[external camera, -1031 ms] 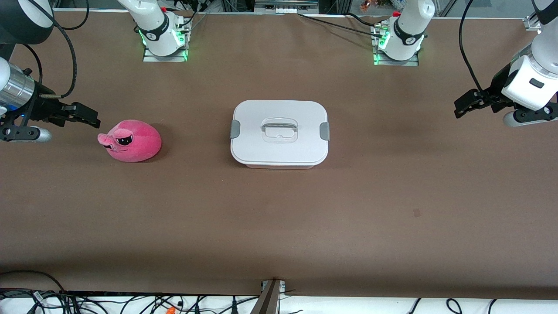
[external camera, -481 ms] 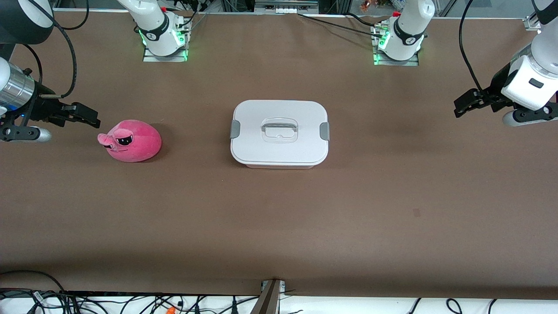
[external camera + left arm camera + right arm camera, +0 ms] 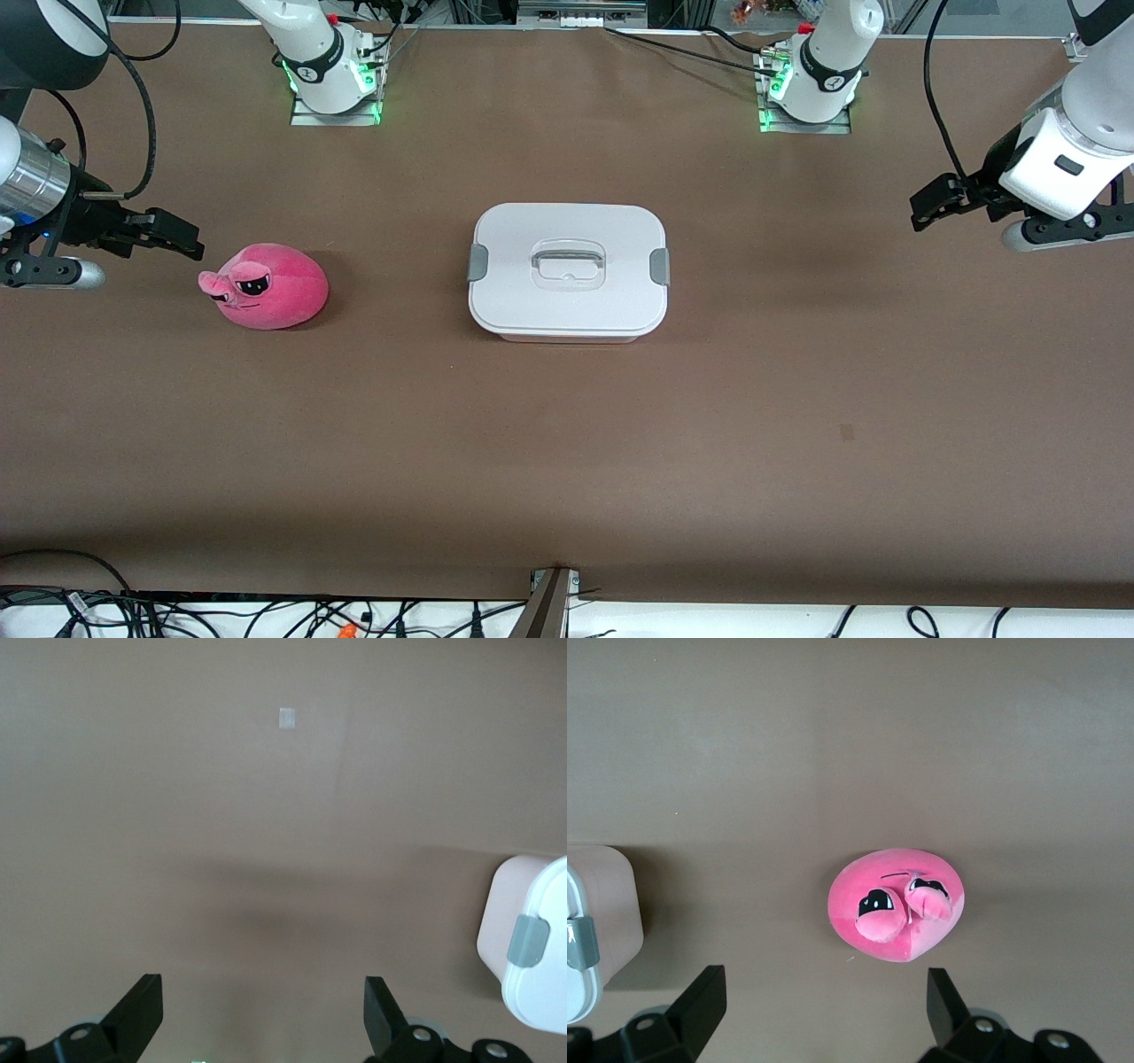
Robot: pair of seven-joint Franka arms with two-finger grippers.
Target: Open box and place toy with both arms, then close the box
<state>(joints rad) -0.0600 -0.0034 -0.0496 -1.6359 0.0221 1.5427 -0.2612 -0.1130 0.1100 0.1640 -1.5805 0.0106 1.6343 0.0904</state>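
Note:
The box [image 3: 567,270] sits shut in the middle of the table, white lid on, grey clips at both ends, clear handle on top. Its pink tub and one clip show in the left wrist view [image 3: 532,948] and the right wrist view [image 3: 598,921]. The hot-pink toy [image 3: 266,285] lies on the table toward the right arm's end; it also shows in the right wrist view [image 3: 897,904]. My right gripper [image 3: 168,236] is open and empty, high above the table, well clear of the toy. My left gripper [image 3: 939,202] is open and empty, over bare table at the left arm's end.
The two arm bases [image 3: 332,75] [image 3: 811,84] stand along the table's edge farthest from the front camera. Cables [image 3: 266,616] lie past the edge nearest that camera. A small pale mark [image 3: 847,431] is on the brown tabletop.
My left gripper has shifted slightly toward the box and up in the front view. The right arm, toy and box have not moved.

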